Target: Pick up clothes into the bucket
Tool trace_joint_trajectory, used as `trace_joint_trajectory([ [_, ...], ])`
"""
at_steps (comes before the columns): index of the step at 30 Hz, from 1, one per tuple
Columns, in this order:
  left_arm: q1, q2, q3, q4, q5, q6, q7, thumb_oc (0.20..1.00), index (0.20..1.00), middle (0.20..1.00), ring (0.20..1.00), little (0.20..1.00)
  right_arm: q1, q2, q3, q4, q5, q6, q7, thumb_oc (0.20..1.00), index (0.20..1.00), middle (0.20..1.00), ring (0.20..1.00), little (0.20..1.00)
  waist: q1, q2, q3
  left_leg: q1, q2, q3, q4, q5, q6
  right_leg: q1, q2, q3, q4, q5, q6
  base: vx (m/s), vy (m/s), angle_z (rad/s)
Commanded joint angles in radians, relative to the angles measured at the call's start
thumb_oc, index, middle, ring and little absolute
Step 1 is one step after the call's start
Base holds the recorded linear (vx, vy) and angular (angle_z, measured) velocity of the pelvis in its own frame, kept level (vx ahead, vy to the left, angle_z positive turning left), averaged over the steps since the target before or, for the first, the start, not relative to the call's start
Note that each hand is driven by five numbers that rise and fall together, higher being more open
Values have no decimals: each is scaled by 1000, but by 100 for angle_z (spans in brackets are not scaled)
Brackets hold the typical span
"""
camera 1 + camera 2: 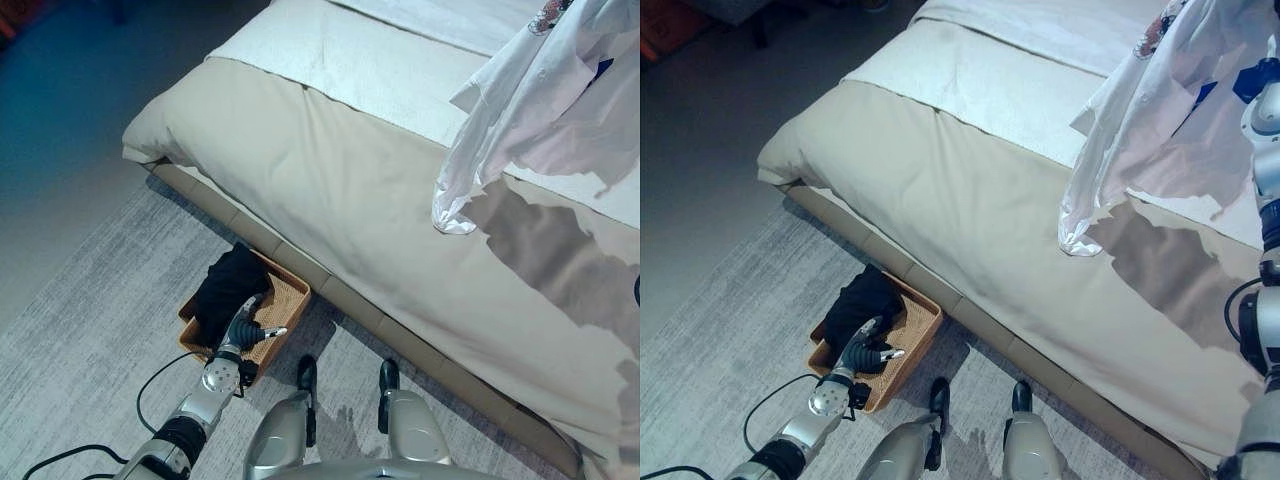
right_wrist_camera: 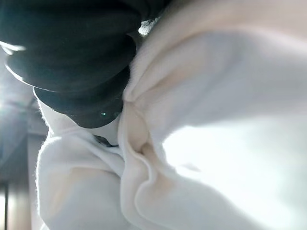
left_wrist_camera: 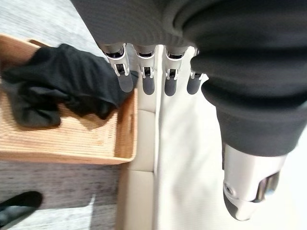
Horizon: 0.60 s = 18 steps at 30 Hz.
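Presently on the rug [image 1: 80, 340], against the foot of the bed [image 1: 330, 190]: one woven basket [image 1: 285, 305], shallow, rectangular. Contents — one black garment [image 1: 228, 285], bunched at the end of the basket away from the robot and spilling over the rim.

Left hand [image 1: 243, 328]: low over the basket's near side, beside the black garment; fingers [image 3: 146, 81] straight in a row, thumb apart, nothing held.

White shirt [image 1: 540, 110]: lifted clear above the bed, hanging in loose folds with its lower hem dangling over the beige cover — well apart from the basket. White cloth presses close against the dark ribbed cover in the right wrist view.

Right hand [image 2: 76, 62]: raised over the bed's far side with the shirt draped about it; fingers buried in the fabric, gripping it.
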Motion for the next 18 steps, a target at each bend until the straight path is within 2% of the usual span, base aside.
trace_joint_trajectory([
  [1,64,-2,15,-12,29,-21,-17,1000,1000,1000,1000,1000,-32,-55,-41,-42,35,-60,-44,200,200,200,200,200,5,-58,-144,3,-11,50,100,-132,6,16,6,22,-6,30,26,72,-4,-16],
  [4,72,-5,6,-52,29,-19,-31,1000,1000,1000,1000,1000,-15,-55,-28,-32,60,-68,0,200,200,200,200,200,1,-61,-176,34,-9,55,84,-137,6,45,8,25,-17,27,27,89,-11,-15],
  [7,75,-8,-7,-64,33,-17,-48,1000,1000,1000,1000,1000,-4,-38,18,14,111,-75,93,200,200,200,200,200,-4,-65,-201,60,-6,65,62,-138,6,69,10,25,-38,30,29,63,-10,-5],
  [8,77,-8,-12,-70,33,-16,-59,1000,1000,1000,1000,1000,1,-38,47,24,100,-70,133,244,244,244,244,244,-5,-68,-207,65,-5,67,58,-138,5,73,10,25,-45,32,31,34,-10,-7],
  [9,80,-14,-16,-62,35,-14,-61,1000,1000,1000,1000,1000,-2,-30,59,41,99,-66,136,391,391,391,391,391,-6,-68,-210,71,-4,68,53,-138,6,77,11,26,-50,35,31,25,-10,-9],
  [10,83,-18,-24,-60,35,-13,-65,1000,1000,1000,1000,1000,-4,-17,76,66,93,-64,150,915,915,915,915,915,-5,-67,-213,76,-3,72,48,-136,6,79,11,28,-56,38,32,16,-3,-12],
  [11,86,-20,-28,-65,35,-11,-71,1000,1000,1000,1000,1000,-2,-10,95,81,86,-60,172,1000,1000,1000,1000,1000,-6,-66,-216,78,-3,75,46,-135,6,80,11,30,-59,40,32,7,2,-10],
  [13,94,-26,-35,-51,39,-6,-79,1000,1000,1000,1000,1000,3,10,118,118,64,-50,198,1000,1000,1000,1000,1000,-6,-66,-217,80,-3,78,42,-134,6,82,11,32,-64,45,32,-2,1,-11],
  [14,99,-38,-38,-30,39,-3,-79,1000,1000,1000,1000,1000,3,28,126,148,58,-46,204,890,890,890,890,890,-4,-65,-219,83,-3,79,39,-133,7,85,11,33,-69,50,32,-2,-1,-16],
  [15,99,-38,-38,-29,39,-3,-79,1000,1000,1000,1000,1000,2,28,128,149,59,-47,204,608,608,608,608,608,-4,-64,-219,83,-3,79,39,-133,7,86,11,33,-70,50,32,-5,2,-16],
  [16,104,-44,-38,-21,39,-1,-82,1000,1000,1000,1000,1000,6,37,139,164,42,-43,218,200,200,200,200,200,-3,-63,-219,84,-4,79,37,-132,7,88,10,31,-75,53,32,-6,2,-6],
  [18,113,-52,-34,-4,38,1,-79,1000,1000,1000,1000,1000,10,51,135,193,34,-41,216,200,200,200,200,200,1,-63,-219,85,-3,77,33,-129,7,91,8,28,-82,57,34,-5,1,-2],
])
